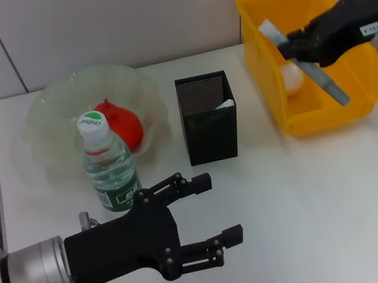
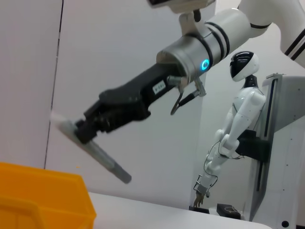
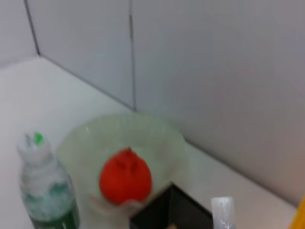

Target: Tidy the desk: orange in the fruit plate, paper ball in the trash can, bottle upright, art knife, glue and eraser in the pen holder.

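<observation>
Knife [image 1: 324, 79], the grey art knife, is clamped in my right hand [image 1: 297, 47] and hangs slanting over the trash can [image 1: 263, 64], blade end low, well short of the pen holder [image 1: 208, 118] where it belongs; I judge this a carry across to the holder, so the next move calls for a shift toward my left and a steeper tilt to clear the mesh rim. Down inside the can lies the paper ball [image 1: 293, 77], so that part looks done. The orange [image 1: 122, 122] sits in the fruit plate [image 1: 46, 114], and the bottle [image 1: 108, 166] stands upright just in front of the plate, touching nothing else that I can see. Something pale shows inside the holder, though I cannot tell what it is. My right arm reaches in from the far right, forearm nearly level, wrist bent down over the can. My left hand [image 1: 211, 210] hovers low over the near worktop [image 1: 315, 200], fingers spread apart and holding nothing, pointing toward my right, just beside the bottle; it seems to be waiting.
</observation>
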`<state>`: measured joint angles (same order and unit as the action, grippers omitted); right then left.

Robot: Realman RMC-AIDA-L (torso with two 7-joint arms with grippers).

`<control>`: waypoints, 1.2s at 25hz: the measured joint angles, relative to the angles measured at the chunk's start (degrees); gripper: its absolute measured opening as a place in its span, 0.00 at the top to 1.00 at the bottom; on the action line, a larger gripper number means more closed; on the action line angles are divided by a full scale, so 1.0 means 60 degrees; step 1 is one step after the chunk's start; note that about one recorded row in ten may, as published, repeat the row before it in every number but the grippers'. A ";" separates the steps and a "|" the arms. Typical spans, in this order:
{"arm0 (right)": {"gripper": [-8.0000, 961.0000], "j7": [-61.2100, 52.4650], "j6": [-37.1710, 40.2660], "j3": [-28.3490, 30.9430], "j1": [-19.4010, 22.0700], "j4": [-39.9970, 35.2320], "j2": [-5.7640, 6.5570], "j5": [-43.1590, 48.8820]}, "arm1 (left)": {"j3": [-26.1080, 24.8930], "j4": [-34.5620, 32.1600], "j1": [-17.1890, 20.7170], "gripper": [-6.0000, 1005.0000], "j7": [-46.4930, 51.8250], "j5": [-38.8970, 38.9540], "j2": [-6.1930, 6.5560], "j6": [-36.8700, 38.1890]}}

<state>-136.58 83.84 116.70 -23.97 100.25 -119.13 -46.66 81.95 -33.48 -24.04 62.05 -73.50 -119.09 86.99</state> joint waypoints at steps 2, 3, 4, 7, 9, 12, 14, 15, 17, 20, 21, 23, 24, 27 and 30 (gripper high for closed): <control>0.85 0.0315 -0.0011 0.0242 0.0114 0.0093 -0.0002 -0.0570 | 0.0009 0.0000 -0.0002 0.13 -0.0023 0.0004 -0.0001 0.0000; 0.85 0.0526 -0.0010 0.0419 0.0173 0.0103 -0.0003 -0.0916 | 0.0008 0.0000 -0.0002 0.13 -0.0024 0.0005 0.0000 0.0000; 0.85 0.1012 0.0024 0.0755 0.0296 0.0077 -0.0008 -0.1549 | 0.0009 0.0000 -0.0004 0.13 -0.0025 0.0005 0.0000 0.0000; 0.85 0.1545 0.0043 0.1034 0.0458 -0.0041 -0.0016 -0.2167 | 0.0009 0.0000 -0.0001 0.13 -0.0027 0.0005 -0.0001 0.0001; 0.85 0.2410 0.0102 0.1465 0.0664 -0.0406 -0.0013 -0.3165 | 0.0010 0.0000 0.0005 0.13 -0.0030 0.0005 0.0000 0.0003; 0.85 0.2903 0.0282 0.1878 0.0706 -0.0838 -0.0010 -0.3847 | 0.0011 0.0000 0.0001 0.13 -0.0030 0.0006 -0.0004 0.0004; 0.85 0.3491 0.0727 0.2642 0.0534 -0.1815 0.0033 -0.4672 | 0.0019 -0.0001 -0.0005 0.13 -0.0030 0.0005 -0.0010 0.0005; 0.85 0.3491 0.0727 0.2642 0.0534 -0.1815 0.0033 -0.4672 | 0.0019 -0.0001 -0.0005 0.13 -0.0030 0.0005 -0.0010 0.0005; 0.85 0.3926 0.1112 0.3216 0.0291 -0.2684 0.0099 -0.5077 | 0.0040 -0.0001 -0.0007 0.13 -0.0031 0.0028 -0.0012 0.0005; 0.85 0.4462 0.1603 0.3893 -0.0126 -0.3990 0.0273 -0.5326 | 0.0122 -0.0001 -0.0001 0.13 -0.0031 0.0149 -0.0014 0.0005; 0.85 0.4649 0.1720 0.4052 -0.0264 -0.4378 0.0345 -0.5350 | 0.0139 -0.0001 0.0000 0.13 -0.0030 0.0165 -0.0015 0.0005; 0.85 0.4997 0.1830 0.4217 -0.0466 -0.5036 0.0468 -0.5349 | 0.0172 -0.0001 0.0001 0.13 -0.0031 0.0190 -0.0012 0.0005; 0.85 0.5369 0.1811 0.4249 -0.0635 -0.5546 0.0566 -0.5309 | 0.0190 -0.0001 0.0003 0.13 -0.0031 0.0193 -0.0008 0.0005; 0.85 0.5741 0.1770 0.4226 -0.0775 -0.5953 0.0639 -0.5251 | 0.0199 -0.0006 0.0005 0.13 -0.0030 0.0195 -0.0006 0.0005; 0.85 0.6268 0.1598 0.4207 -0.1077 -0.6617 0.0720 -0.5036 | 0.0208 -0.0005 0.0008 0.13 -0.0030 0.0197 -0.0003 0.0005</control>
<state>-98.97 93.43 141.94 -30.43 60.54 -114.81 -76.88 83.20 -33.51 -23.99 61.87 -72.31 -119.11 87.02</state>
